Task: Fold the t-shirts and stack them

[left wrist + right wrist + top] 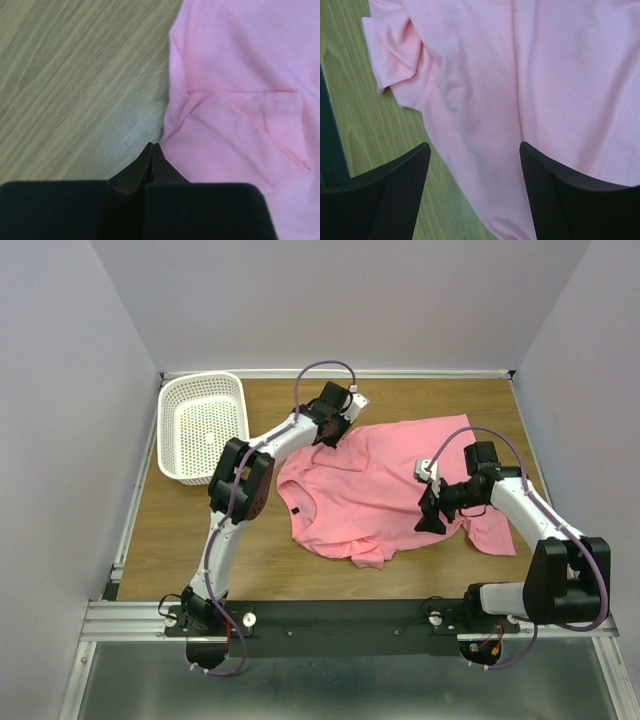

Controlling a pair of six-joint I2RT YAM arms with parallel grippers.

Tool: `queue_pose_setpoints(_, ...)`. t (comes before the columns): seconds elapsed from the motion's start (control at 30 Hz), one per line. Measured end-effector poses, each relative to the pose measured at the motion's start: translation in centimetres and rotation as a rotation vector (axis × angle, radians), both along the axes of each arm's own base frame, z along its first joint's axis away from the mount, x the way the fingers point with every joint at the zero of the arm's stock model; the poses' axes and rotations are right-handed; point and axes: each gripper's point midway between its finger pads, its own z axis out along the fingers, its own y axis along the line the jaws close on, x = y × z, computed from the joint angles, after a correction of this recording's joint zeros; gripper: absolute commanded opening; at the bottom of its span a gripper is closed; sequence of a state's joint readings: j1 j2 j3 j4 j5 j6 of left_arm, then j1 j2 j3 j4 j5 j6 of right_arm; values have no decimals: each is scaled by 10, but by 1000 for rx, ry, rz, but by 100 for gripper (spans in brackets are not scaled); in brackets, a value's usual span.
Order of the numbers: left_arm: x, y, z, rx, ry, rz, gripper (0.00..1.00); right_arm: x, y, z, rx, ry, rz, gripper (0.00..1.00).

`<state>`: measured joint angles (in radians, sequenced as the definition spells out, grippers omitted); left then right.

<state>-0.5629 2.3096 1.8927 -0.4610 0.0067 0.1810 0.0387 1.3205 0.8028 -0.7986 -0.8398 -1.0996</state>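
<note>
One salmon-pink t-shirt point(385, 485) lies spread and rumpled on the wooden table, collar towards the near left. My left gripper point(327, 436) is down at the shirt's far left edge. In the left wrist view its jaws point(152, 145) are shut tip to tip right at the hem of the t-shirt point(240, 100), with no cloth showing between them. My right gripper point(432, 520) hovers over the shirt's near right part. In the right wrist view it point(474, 146) is open, its fingers straddling the edge of the pink t-shirt point(520, 75) with nothing held.
A white perforated basket point(200, 380) stands at the far left of the table point(180, 530). Grey walls close in on both sides and the back. A black rail point(340, 615) runs along the near edge by the arm bases.
</note>
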Motion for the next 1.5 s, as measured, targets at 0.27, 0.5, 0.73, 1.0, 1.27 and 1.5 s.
queue_pose_setpoints(0.27, 9, 27, 29, -104, -13, 66, 44, 0, -1, 0, 3, 4, -7, 80)
queue_pose_setpoints(0.5, 3, 10, 40, -187, 4, 33, 45, 0, -1, 1, 6, 5, -7, 80)
queue_pose_setpoints(0.73, -3, 3, 39, -225, 37, 44, 43, 0, -2, 1, 7, 5, -13, 80)
queue_pose_setpoints(1.0, -5, 3, 20, -223, 79, 69, 38, 0, -2, 1, 7, 5, -13, 80)
queue_pose_setpoints(1.27, -9, 2, 3, -219, 122, 70, 34, 0, -2, 0, 7, 7, -13, 80)
queue_pose_setpoints(1.5, -10, -1, 3, -231, 129, 65, 39, 1, -3, 0, 8, 7, -17, 80)
